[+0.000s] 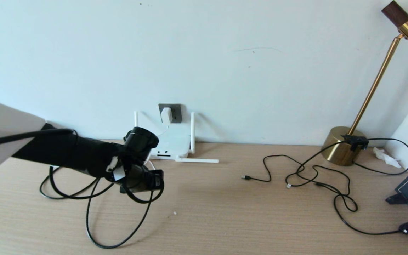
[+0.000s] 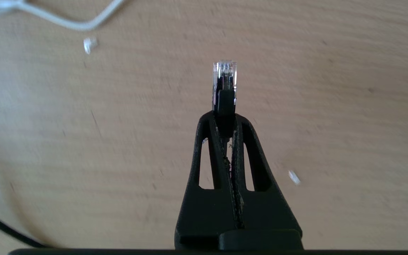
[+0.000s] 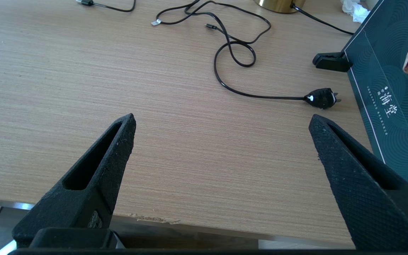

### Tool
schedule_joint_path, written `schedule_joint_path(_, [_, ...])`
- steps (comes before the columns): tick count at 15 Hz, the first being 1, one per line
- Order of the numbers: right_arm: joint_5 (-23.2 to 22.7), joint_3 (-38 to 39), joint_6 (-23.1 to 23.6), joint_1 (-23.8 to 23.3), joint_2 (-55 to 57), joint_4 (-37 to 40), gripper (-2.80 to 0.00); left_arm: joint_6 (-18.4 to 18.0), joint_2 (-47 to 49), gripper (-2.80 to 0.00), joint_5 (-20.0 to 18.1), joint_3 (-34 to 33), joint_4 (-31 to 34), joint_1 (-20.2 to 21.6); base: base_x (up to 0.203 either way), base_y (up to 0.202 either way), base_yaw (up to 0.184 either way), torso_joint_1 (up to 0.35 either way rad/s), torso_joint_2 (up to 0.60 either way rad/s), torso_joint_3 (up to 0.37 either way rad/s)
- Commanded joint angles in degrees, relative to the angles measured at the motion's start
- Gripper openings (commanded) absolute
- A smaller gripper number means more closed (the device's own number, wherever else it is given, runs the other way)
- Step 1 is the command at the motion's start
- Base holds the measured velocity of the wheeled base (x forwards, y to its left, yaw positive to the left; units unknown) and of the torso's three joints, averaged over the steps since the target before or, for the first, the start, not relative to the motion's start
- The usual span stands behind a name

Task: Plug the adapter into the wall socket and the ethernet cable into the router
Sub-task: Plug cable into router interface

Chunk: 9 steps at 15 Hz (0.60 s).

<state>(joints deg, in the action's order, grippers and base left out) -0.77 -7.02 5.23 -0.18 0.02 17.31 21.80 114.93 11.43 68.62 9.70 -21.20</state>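
Adapter (image 1: 166, 115) already sits in the wall socket (image 1: 171, 113), so the step in hand looks like getting the ethernet cable (image 2: 224, 86) into the router (image 1: 170, 146).

Left gripper (image 2: 225, 122): jaws clenched on the cable's black boot, clear plug sticking out past the tips. It hangs over the bench (image 1: 225, 212), just in front of the router and a bit to the robot's left of it. Right gripper (image 3: 221, 134): jaws spread wide, nothing in them, parked near the bench's front edge, well away from the router.

To do it well, my read:
- Line the plug's long axis with a port on the router's front edge before pushing; come in level, not angled down.
- Check the latch tab orientation against the port; can't tell from here which way the ports face.
- The grip is short, on the boot only, so push slow or the plug may pivot in the jaws.
- Slack loops lie on the bench left of the router; watch for drag on the plug.
- The router is light and one antenna lies flat beside it; it may slide back toward the wall under push.

Cable: thick black, glossy boot, transparent plug tip.
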Motion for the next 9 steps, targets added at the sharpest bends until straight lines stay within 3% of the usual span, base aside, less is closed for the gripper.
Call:
schedule_joint_path(1, [-0.02,-0.01,0.04,0.01,0.06,0.09,0.00,-2.38,4.50,-2.80,0.08,3.16,-0.02,1.26,0.000,0.000,0.000,0.000,0.00,0.000])
schedule_joint_path(9, [-0.02,-0.01,0.04,0.01,0.06,0.09,0.00,-6.74,13.01,-2.80,-2.37,16.05,0.23,4.49,0.000,0.000,0.000,0.000,0.00,0.000])
